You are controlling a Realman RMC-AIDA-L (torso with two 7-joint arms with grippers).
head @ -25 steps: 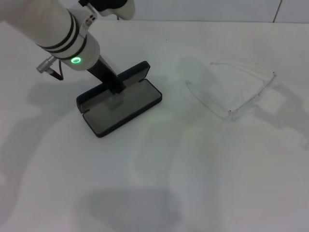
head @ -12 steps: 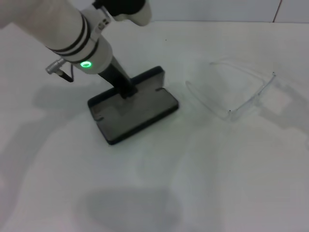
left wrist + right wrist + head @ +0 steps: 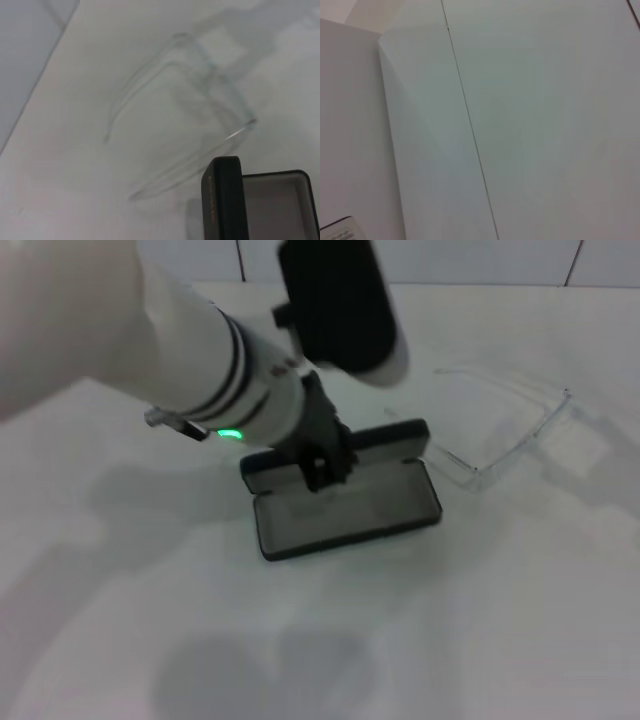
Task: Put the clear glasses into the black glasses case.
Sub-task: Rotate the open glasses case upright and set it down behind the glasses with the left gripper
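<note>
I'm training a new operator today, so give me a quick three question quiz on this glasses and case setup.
1. True or false: the clear glasses already lie inside the black glasses case.
2. Multiple choice: in the head view, where is the left gripper? A) over the glasses. B) at the open case, by its hinge edge. C) out of view.
3. Fill in: the case's lid stands ____, showing grey lining.

Key: 1 false, the glasses lie on the white table beside the case, on the robot's right of it. 2 B. 3 open.
</note>
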